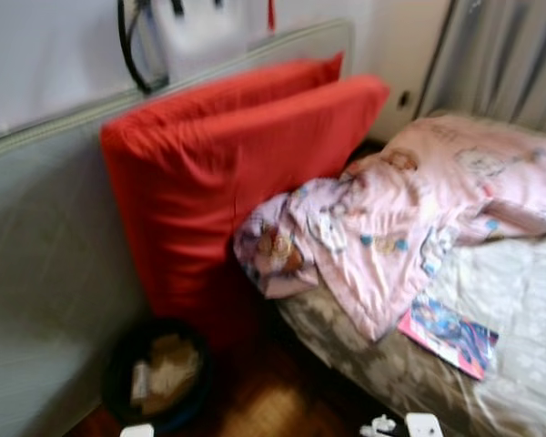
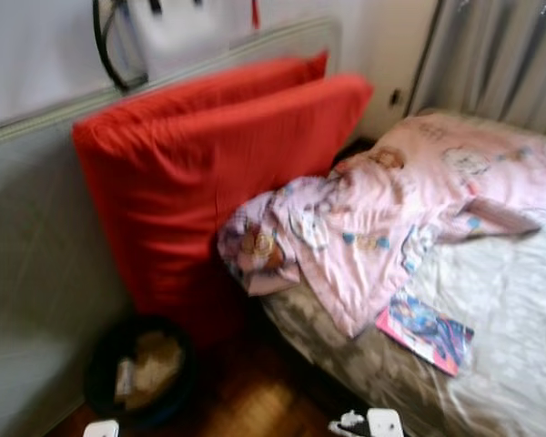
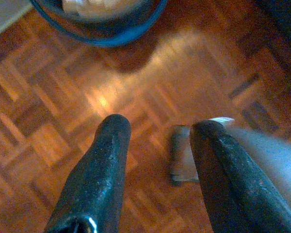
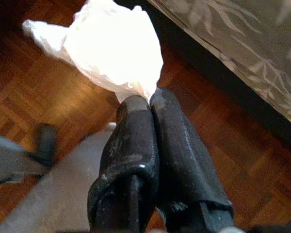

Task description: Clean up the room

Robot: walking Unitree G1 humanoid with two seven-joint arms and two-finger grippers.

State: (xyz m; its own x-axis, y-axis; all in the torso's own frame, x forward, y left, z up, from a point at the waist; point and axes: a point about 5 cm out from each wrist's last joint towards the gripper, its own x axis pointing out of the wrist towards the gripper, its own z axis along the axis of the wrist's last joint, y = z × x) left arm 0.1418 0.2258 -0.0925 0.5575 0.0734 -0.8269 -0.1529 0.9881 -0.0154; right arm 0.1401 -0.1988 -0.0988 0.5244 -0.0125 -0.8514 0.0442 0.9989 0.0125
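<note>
My right gripper [image 4: 148, 102] is shut on a crumpled white tissue [image 4: 106, 48], held above the parquet floor [image 4: 43, 97] beside the bed's patterned side [image 4: 242, 43]. My left gripper [image 3: 157, 128] is open over the wooden floor, with nothing between its fingers. A dark round bin [image 1: 156, 373] holding crumpled paper stands on the floor below the red cushions [image 1: 227, 173]; its blue rim [image 3: 102, 34] lies just beyond my left fingertips. A pink blanket [image 1: 409, 209] lies rumpled on the bed, with a colourful magazine [image 1: 450, 335] beside it.
Two red cushions lean against a grey mattress standing on its side [image 1: 45, 237] along the wall. The bed [image 1: 510, 300] fills the right side, with grey curtains [image 1: 510, 55] behind it. A dark cable [image 1: 132, 45] hangs on the wall. A narrow strip of floor runs between bin and bed.
</note>
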